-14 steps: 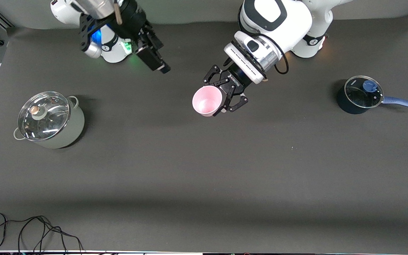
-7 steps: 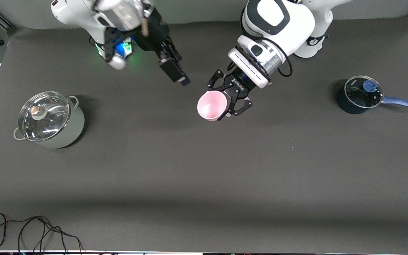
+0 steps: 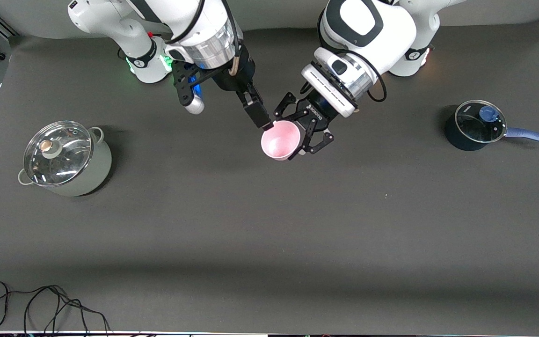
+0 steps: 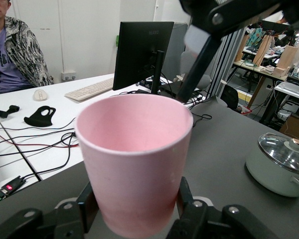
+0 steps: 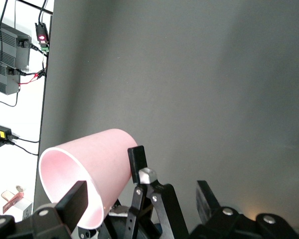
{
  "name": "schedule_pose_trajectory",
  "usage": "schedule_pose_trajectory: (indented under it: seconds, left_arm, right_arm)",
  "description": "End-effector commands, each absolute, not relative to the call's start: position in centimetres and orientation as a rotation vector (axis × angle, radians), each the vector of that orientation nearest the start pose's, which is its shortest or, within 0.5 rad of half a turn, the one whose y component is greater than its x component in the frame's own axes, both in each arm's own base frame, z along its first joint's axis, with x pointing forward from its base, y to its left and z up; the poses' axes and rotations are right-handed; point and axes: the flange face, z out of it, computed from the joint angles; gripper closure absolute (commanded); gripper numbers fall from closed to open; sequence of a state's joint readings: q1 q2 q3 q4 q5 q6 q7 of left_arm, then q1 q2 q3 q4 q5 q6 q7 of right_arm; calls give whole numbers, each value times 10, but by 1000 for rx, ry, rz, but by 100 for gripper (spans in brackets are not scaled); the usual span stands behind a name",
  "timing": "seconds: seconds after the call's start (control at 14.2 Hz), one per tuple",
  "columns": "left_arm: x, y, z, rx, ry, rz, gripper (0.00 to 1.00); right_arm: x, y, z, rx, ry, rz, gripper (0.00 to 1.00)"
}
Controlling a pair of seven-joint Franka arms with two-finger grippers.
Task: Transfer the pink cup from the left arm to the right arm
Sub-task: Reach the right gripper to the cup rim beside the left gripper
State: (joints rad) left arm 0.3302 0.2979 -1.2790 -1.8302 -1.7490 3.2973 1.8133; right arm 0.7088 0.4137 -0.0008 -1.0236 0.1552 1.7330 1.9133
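Two grippers meet over the dark surface [image 3: 269,224]: we read "ROBOTIQ" on the left gripper [image 3: 308,135], clamped around the small pale-pink tapered plastic cup [image 3: 280,140], plain and handleless. Our right gripper [image 3: 265,122], fingers apart, has swung in to the cup's rim since a second ago.

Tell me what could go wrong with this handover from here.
1. The right gripper is open at the pink cup's rim; if it shuts off-centre, it could pinch only the lip and slip.
2. The left gripper holds the cup tilted above the bare table; releasing before the right jaws close would drop it.
3. The two grippers sit very close and could collide.
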Motion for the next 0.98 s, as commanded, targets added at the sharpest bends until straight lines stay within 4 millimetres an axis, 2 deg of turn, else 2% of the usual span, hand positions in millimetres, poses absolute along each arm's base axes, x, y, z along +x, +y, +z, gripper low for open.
schedule_pose_trajectory:
  seconds: [0.0,0.49,0.56,0.63,0.7,0.84,0.91]
  left_arm:
    - [464,-377,505,2105,-782,1288,93]
    - [461,-380,504,2111,-786,1284,93]
    - [461,-380,504,2111,-786,1284,93]
    - [461,-380,504,2111,-786,1284,93]
    - [461,-380,504,2111,-784,1283,92]
    - [461,-380,504,2111,-784,1283,91]
    - [461,-380,504,2111,-783,1282,90]
  right_arm:
    - [519,465,649,-2280,1610,73,4]
    - [535,467,632,-2266,1608,59,5]
    - [536,468,631,-2263,1604,56,11]
    - [536,467,631,-2262,1604,55,26]
    - [537,467,630,-2263,1602,55,46]
    - [538,467,631,-2255,1600,51,76]
    - [538,467,631,-2258,1593,49,98]
